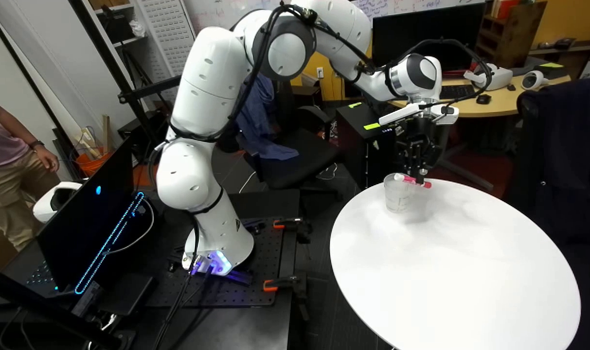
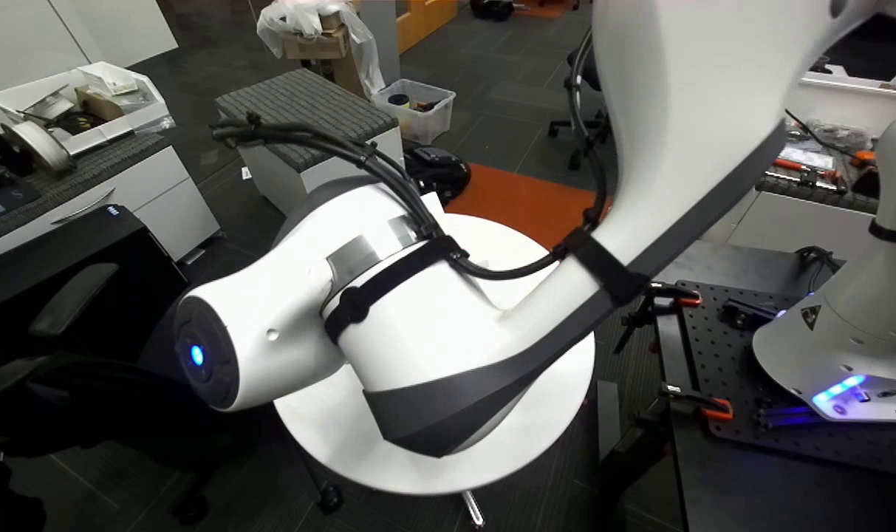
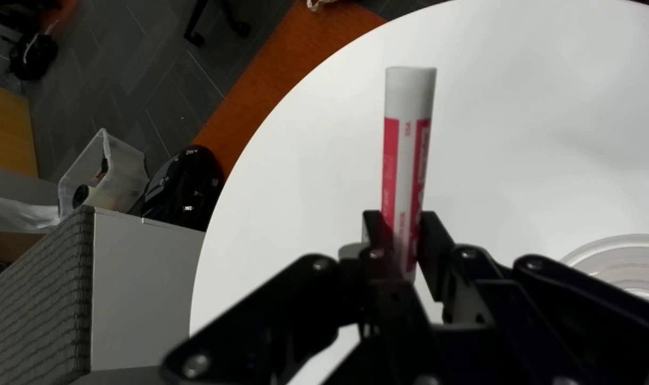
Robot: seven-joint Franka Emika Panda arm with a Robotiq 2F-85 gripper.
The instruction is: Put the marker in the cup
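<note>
lab room, cluttered; desk (image 1: 511, 103) and monitor (image 1: 426, 43) behind. arm (image 1: 202, 97) stands on a dark bench (image 1: 246, 325) and reaches out over the table (image 1: 455, 272), which is round and white. in an exterior view the wrist (image 2: 292, 310) blocks sight of the grasp.

gripper (image 3: 402, 240) is above the table near its edge, tilted well away from straight down. cup (image 1: 396, 201): clear, upright on the table, beside the gripper; probably light and easy to tip if knocked at the rim.

marker (image 3: 408, 160): red label on a slim barrel, held aloft and near level, not yet in the cup. in an exterior view its white end (image 1: 400, 177) overlaps the cup's rim, but the wrist view sets the cup off to one side, so i judge it is not over the mouth. expected handling: light, stiff, hard to damage; smooth round barrel, liable to roll or swivel in the grip. hold is off-centre, towards one end, with a long overhang. that suits an end-first drop, provided the barrel is tilted steep beforehand; level, it would likely catch on the rim. suggest a firm pinch on the label part, with the free end down.

fingers (image 3: 436, 246) clasped on the marker, one each side of the barrel.
</note>
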